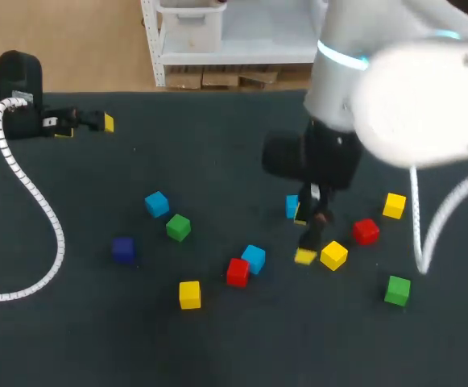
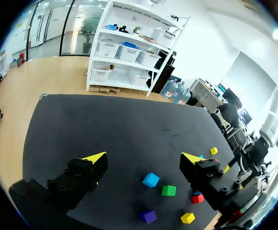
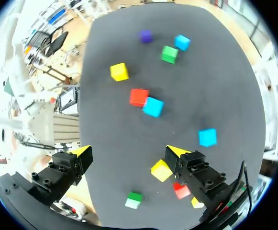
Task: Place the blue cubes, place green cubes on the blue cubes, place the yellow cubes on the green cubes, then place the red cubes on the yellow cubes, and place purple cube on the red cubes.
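A dark desk seen from above, with eleven small cubes scattered singly across it. Nothing is stacked, so the task appears to be at its very start: every layer, from blue up to purple, is yet to be built.

Three blue cubes are in view. The first blue cube lies left of the middle, with a green cube just beside it. The second blue cube lies near the middle, touching a red cube. The third blue cube is partly hidden behind the right claw.

The right claw hangs low over the desk, right of the middle, its fingers spread wide and empty (the right wrist view shows nothing held between them). A yellow cube sits just beside its nearer finger. The left claw rests by the far left corner, also open and empty, well apart from every cube.

The purple cube lies towards the left edge, and a second yellow cube towards the near edge. Towards the right edge lie a second red cube, a third yellow cube and a second green cube.

Likely obstacles: the red cube pressed against the second blue cube would crowd a grasp there, and the yellow cube crowds the right claw. A white coiled cable trails over the desk's left side, apart from the cubes.
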`<action>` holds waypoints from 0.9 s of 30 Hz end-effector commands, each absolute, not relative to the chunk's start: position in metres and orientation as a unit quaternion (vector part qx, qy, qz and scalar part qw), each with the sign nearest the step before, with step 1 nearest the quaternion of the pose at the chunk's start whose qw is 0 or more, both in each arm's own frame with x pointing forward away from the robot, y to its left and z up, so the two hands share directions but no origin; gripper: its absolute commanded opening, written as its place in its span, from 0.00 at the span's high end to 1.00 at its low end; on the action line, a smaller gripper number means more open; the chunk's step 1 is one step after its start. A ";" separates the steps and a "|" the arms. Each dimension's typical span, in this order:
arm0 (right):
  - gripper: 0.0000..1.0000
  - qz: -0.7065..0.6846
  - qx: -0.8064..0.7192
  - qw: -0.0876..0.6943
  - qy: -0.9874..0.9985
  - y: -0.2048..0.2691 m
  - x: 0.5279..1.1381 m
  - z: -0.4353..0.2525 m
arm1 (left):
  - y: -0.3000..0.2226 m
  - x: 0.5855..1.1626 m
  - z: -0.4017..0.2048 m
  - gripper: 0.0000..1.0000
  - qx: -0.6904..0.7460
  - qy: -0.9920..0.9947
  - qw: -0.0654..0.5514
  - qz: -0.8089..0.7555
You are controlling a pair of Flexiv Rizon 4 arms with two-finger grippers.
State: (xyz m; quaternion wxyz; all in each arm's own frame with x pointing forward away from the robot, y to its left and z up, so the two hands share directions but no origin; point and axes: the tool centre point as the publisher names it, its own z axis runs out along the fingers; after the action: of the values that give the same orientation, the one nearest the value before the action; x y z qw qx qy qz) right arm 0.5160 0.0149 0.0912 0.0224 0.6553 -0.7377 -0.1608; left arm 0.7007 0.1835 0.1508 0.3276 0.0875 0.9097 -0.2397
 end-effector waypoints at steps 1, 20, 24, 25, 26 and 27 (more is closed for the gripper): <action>0.00 -0.154 0.672 -0.050 -0.723 0.016 0.492 0.086 | 0.185 0.700 0.150 0.00 0.088 0.908 0.329 -0.242; 0.00 -0.151 0.789 -0.068 -0.591 0.038 0.491 0.075 | 0.185 0.700 0.150 0.00 0.088 0.908 0.329 -0.242; 0.00 -0.119 0.819 -0.063 -0.558 0.040 0.490 0.073 | 0.185 0.700 0.150 0.00 0.088 0.908 0.329 -0.242; 0.00 -0.115 0.823 -0.061 -0.553 0.041 0.491 0.072 | 0.185 0.700 0.150 0.00 0.088 0.908 0.329 -0.242; 0.00 -0.111 0.826 -0.060 -0.549 0.042 0.491 0.072 | 0.185 0.700 0.150 0.00 0.088 0.908 0.329 -0.242; 0.00 -0.104 0.834 -0.061 -0.538 0.044 0.490 0.072 | 0.185 0.700 0.150 0.00 0.088 0.908 0.329 -0.242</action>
State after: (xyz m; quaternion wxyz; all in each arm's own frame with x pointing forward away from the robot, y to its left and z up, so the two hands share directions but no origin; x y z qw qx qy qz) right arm 0.4911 0.0359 0.0745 -0.0642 0.8278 -0.5455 -0.1143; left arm 0.7007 0.1835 0.1508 0.3276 0.0875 0.9097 -0.2396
